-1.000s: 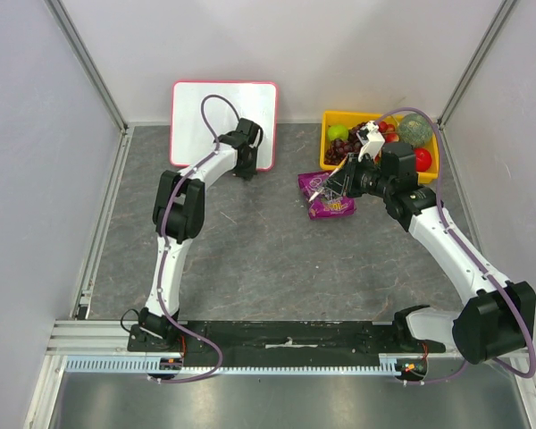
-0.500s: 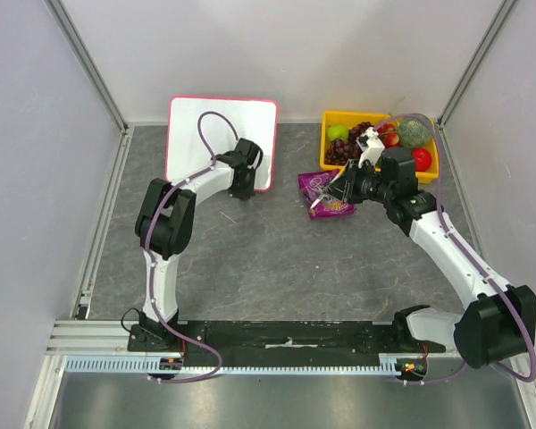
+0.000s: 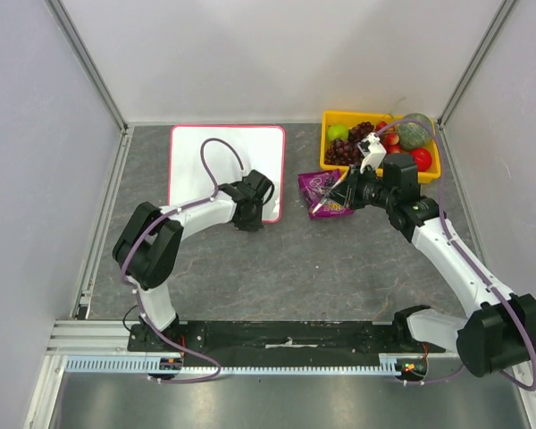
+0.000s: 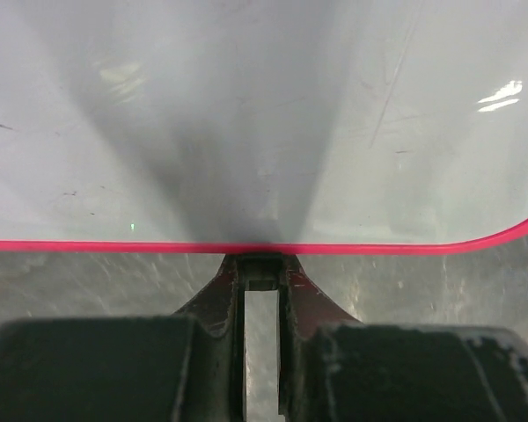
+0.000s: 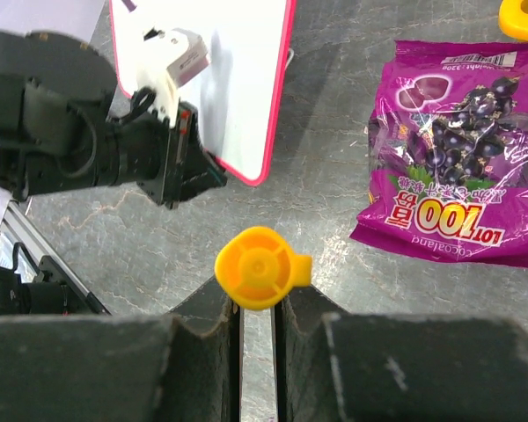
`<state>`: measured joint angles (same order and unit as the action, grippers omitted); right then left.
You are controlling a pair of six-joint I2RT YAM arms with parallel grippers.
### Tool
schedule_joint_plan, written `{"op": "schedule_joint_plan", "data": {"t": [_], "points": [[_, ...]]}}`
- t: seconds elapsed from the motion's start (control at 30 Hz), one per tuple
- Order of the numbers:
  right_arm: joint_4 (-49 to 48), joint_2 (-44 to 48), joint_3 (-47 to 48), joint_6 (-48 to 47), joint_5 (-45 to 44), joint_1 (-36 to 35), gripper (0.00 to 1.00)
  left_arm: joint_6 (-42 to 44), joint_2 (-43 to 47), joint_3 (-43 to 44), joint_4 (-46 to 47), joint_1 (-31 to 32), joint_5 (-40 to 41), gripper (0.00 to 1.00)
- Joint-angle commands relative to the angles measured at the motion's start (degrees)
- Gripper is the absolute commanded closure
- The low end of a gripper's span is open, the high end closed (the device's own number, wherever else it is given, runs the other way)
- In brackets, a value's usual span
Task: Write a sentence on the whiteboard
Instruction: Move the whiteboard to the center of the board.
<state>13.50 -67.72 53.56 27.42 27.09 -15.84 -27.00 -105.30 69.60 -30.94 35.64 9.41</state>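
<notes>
Okay, top view: whiteboard [image 3: 196, 170] lies back-left on the worktop [image 3: 250, 268], left gripper [image 3: 263, 204] at its near right corner.
Left wrist: gripper clamped on the whiteboard's pink edge.
Right wrist: right gripper [image 5: 258, 299] pinching an orange marker [image 5: 260, 266]; purple snack bag [image 5: 458, 176] off right.

Wears white shells on the long links of the left arm [image 3: 196, 214] and right arm [image 3: 451, 259], with black housings at joints and bases. Trails a purple cable [image 3: 210, 152] along each. Ends in dark, scuffed, perhaps dusty fingers [image 4: 218, 306] on the left gripper [image 4: 262, 268] and right gripper [image 5: 257, 308].
</notes>
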Motion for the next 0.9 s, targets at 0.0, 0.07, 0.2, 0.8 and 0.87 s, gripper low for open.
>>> {"op": "schedule_joint_plan", "data": {"t": [0.0, 0.07, 0.2, 0.8, 0.87], "points": [[-0.75, 2.24, -0.82, -0.88, 0.51, 0.28, 1.0, -10.07, 6.76, -4.73, 0.0, 3.82, 0.52, 0.98], [-0.4, 2.59, -1.0, -1.14, 0.42, 0.37, 1.0, -12.01, 8.43, -6.49, 0.0, 5.4, 0.79, 0.98], [0.39, 3.21, -1.27, -1.58, 0.42, 0.37, 1.0, -15.44, 10.11, -9.13, -0.09, 8.83, 1.66, 0.98], [13.65, 19.81, -4.34, -0.88, -8.18, 0.28, 1.0, -32.23, 9.41, -8.18, -4.66, 28.86, 7.37, 0.98], [14.97, 22.18, -5.57, -0.44, -11.08, 0.28, 1.0, -33.63, 8.45, -6.77, -4.74, 30.98, 8.69, 0.98]]}}
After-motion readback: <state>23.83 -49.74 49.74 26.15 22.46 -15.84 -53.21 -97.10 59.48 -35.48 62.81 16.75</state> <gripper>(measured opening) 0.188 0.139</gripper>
